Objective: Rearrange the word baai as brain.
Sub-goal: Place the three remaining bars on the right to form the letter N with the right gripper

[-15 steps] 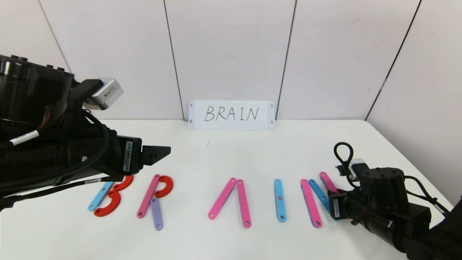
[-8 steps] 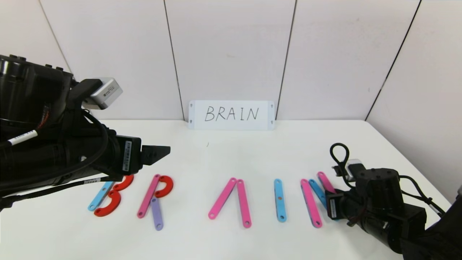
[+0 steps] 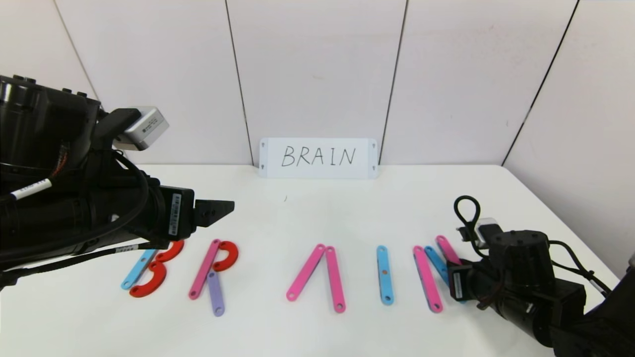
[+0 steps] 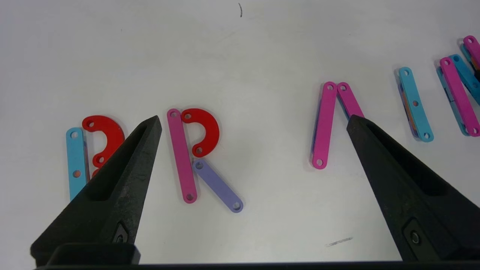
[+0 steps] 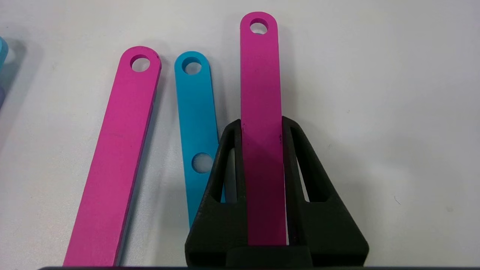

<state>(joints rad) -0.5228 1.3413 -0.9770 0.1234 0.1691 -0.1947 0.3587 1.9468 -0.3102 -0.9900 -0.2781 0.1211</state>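
The word lies in a row of flat plastic pieces on the white table (image 3: 307, 218). The blue strip (image 3: 135, 271) and red curves (image 3: 151, 280) make a B. A pink strip (image 3: 204, 270), red curve (image 3: 229, 255) and purple strip (image 3: 216, 295) make an R. Two leaning pink strips (image 3: 306, 272) follow, then a blue strip (image 3: 384, 274). At the right end lie a pink strip (image 3: 426, 278) and a blue strip (image 5: 197, 123). My right gripper (image 5: 260, 122) is shut on another pink strip (image 5: 260, 75) beside them. My left gripper (image 4: 253, 120) hovers open above the R.
A white card (image 3: 318, 157) with BRAIN handwritten on it leans on the back wall. The table's right edge (image 3: 560, 218) runs close to my right arm. A small grey smudge (image 4: 339, 242) marks the table near the R.
My right gripper has slid slightly left with the pink strip in it. The left arm has not moved.
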